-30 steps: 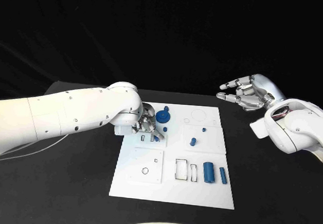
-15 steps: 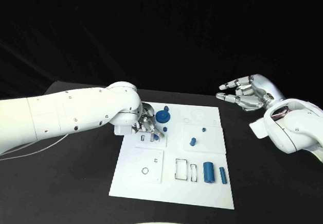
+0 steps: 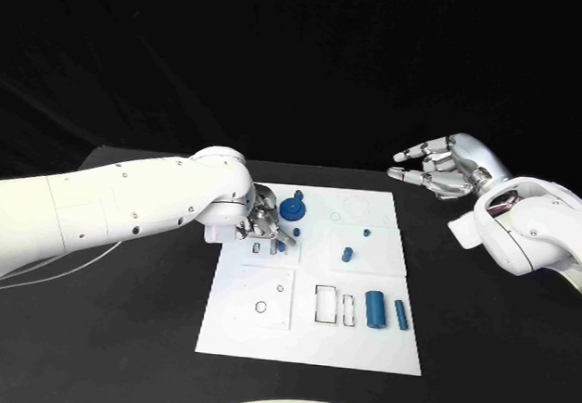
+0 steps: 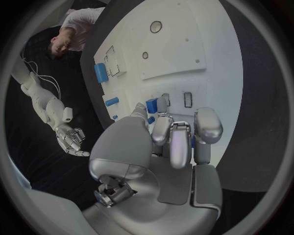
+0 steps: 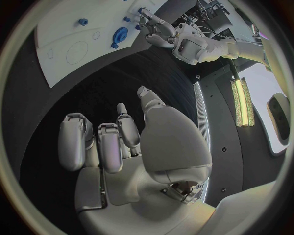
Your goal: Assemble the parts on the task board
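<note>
The white task board (image 3: 311, 338) lies mid-table. My left hand (image 3: 265, 222) hovers low over its far left corner, beside the blue gear (image 3: 292, 207). Its thumb and a fingertip (image 4: 160, 128) are just above a small blue block (image 4: 151, 105) that stands upright at a slot (image 3: 279, 245). An empty slot (image 4: 188, 99) lies beside it. My right hand (image 3: 441, 168) is raised off the board to the far right, fingers apart and curved, holding nothing. Its palm (image 5: 132, 161) faces the dark table.
Loose on the board's near right lie a thick blue cylinder (image 3: 376, 310) and a thinner blue bar (image 3: 401, 314). A blue oval peg (image 3: 348, 255) and a small blue peg (image 3: 367, 233) sit mid-right. Bare black table surrounds the board.
My left hand is still over the slot. The right hand has not moved.
</note>
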{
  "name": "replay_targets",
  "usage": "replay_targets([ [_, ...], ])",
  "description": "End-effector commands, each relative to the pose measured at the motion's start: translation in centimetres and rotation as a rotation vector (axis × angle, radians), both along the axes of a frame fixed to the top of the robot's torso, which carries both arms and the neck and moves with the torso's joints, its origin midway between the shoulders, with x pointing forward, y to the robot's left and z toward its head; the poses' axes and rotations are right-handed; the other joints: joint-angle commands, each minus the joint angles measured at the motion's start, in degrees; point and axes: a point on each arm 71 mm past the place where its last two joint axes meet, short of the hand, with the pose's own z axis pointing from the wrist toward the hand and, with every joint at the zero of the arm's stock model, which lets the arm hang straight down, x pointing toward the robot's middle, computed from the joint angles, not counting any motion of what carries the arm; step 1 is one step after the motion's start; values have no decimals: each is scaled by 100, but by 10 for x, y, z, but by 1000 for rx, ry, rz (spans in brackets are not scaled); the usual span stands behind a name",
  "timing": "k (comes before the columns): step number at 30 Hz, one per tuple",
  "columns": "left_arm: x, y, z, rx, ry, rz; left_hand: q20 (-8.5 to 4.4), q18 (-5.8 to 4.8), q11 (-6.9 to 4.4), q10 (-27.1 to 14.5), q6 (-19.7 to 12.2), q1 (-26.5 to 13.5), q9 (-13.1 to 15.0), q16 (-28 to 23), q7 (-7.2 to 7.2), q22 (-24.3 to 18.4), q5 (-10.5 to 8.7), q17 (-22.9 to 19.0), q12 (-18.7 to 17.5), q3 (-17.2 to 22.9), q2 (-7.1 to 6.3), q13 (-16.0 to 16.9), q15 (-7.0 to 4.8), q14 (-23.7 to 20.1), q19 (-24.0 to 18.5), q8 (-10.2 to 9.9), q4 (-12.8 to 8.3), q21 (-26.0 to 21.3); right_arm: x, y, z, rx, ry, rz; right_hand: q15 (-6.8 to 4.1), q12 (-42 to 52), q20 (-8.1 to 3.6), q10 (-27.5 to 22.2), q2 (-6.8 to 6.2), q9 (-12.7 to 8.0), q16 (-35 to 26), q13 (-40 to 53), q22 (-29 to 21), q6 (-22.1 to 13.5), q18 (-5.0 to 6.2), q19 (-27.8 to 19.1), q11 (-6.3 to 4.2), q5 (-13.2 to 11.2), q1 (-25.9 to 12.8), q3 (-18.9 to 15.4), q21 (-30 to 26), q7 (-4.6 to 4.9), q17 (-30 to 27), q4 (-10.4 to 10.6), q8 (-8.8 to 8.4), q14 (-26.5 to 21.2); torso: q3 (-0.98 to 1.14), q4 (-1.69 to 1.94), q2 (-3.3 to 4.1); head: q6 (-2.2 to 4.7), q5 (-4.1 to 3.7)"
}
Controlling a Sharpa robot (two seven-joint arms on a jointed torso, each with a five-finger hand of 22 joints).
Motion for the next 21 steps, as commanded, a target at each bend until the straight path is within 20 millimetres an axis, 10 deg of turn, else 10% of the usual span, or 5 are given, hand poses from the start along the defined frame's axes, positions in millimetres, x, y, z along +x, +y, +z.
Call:
replay_targets([
  [1,0,0,0,3,-2,0,15,-74,-4,-7,0,-65,14,13,-9,4,-11,572,16,37,9,-10,-15,333,-41,28,26,34,0,2,-1,-12,4,13,-42,-22,2,-18,34,8,-18,-5,530,-28,65,-41,4,13,1,-45,-18,-9,678,3,26,373,0,2,-1,-3,-1],
  [21,0,-2,0,-24,7,13,-8,-73,-45,-87,-120,686,98,6,-50,13,-3,572,-89,984,86,-116,-55,332,-61,-31,-148,40,0,2,-3,-20,15,17,-42,-6,1,-2,38,8,-14,11,534,-27,63,-36,3,25,2,-50,-13,-9,686,6,31,375,1,-1,-4,-10,4],
])
